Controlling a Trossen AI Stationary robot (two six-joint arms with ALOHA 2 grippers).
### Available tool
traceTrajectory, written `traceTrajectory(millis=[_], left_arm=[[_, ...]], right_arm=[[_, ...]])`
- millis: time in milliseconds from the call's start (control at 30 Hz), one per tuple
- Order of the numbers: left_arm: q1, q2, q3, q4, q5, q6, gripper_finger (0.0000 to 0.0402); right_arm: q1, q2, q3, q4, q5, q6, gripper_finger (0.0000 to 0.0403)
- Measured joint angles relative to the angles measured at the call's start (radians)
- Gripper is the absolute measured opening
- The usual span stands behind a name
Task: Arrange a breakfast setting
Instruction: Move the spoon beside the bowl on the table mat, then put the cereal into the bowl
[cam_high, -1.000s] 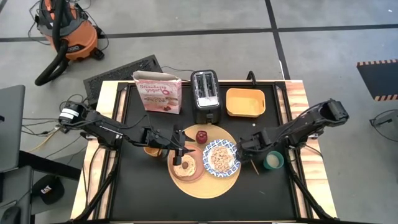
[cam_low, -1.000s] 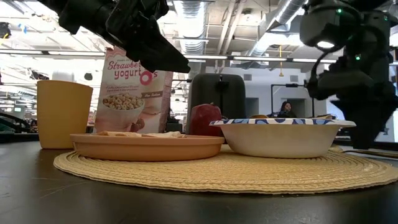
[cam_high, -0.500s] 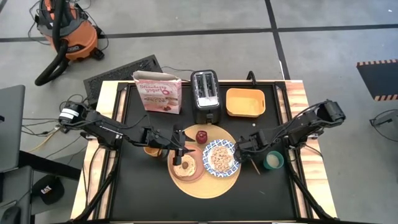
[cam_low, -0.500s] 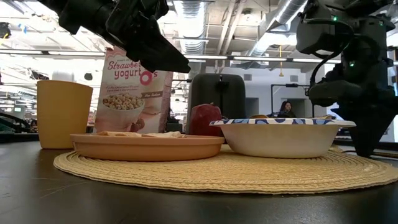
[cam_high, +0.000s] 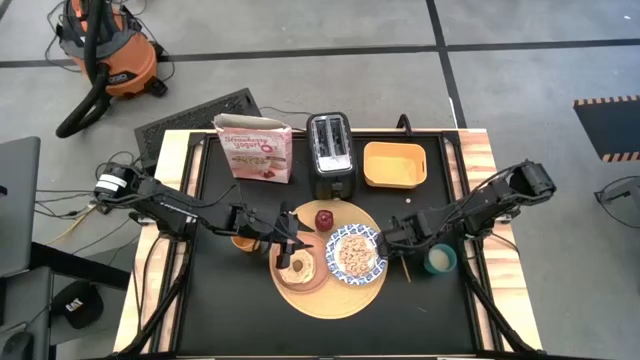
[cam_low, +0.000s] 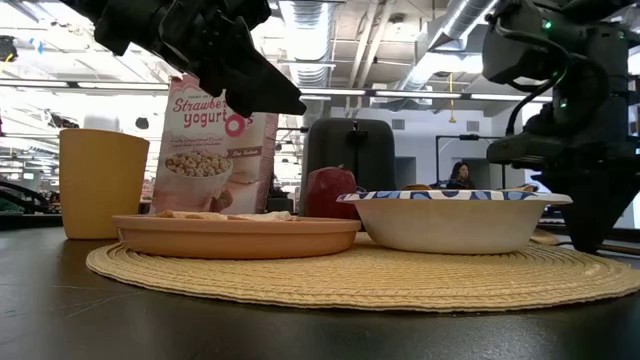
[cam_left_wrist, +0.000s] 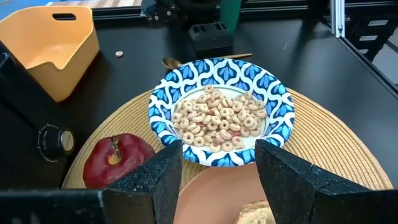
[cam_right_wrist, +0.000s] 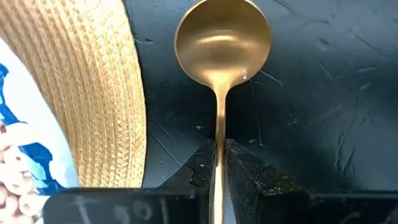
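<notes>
We see the black table (cam_high: 220, 310) with broad bare room along its near side, and at its middle the large round woven board (cam_high: 352, 296), whose right edge runs just beside the golden spoon (cam_right_wrist: 222, 37). On the board, the salmon-pink plate (cam_high: 283, 283) with its round toasted bread (cam_high: 298, 268) sits at the left and touches the blue-and-white patterned dish (cam_high: 356, 253) of cereal (cam_left_wrist: 219, 116), while the small red apple (cam_high: 324, 218) rests near the far rim, in front of the black toaster (cam_high: 329, 152). The yellow tray (cam_high: 394, 165) lies well apart at the back right. Our left gripper (cam_left_wrist: 219, 163) hovers over the plate, fingers spread and holding nothing. Our right gripper (cam_right_wrist: 219, 157) is down on the bare table just right of the board, pinching the spoon's handle.
</notes>
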Motion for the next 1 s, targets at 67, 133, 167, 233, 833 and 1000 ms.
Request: traceTrajectory(millis=[67,133,167,233,833,1000], left_arm=[[0.000,0.000,0.000,0.000,0.000,-0.007,0.0187],[0.000,0.000,0.000,0.000,0.000,-0.009,0.0187],[0.000,0.000,0.000,0.000,0.000,-0.009,0.0187],[0.000,0.000,0.000,0.000,0.000,-0.010,0.0187],[-0.010,0.000,0.000,-0.005,0.002,-0.026,0.0187],[-0.009,0.000,0.000,-0.005,0.001,-0.025,0.0187]], right_arm=[[0.008,0.000,0.000,0.000,0.009,0.035,0.0059],[0.018,0.000,0.000,0.003,0.018,0.066,0.0059],[0.023,0.000,0.000,0.003,0.026,0.078,0.0059],[0.030,0.000,0.000,0.003,0.036,0.096,0.0059],[0.032,0.000,0.004,0.001,0.062,0.101,0.0143],[0.018,0.001,0.059,-0.119,0.061,0.031,0.0170]])
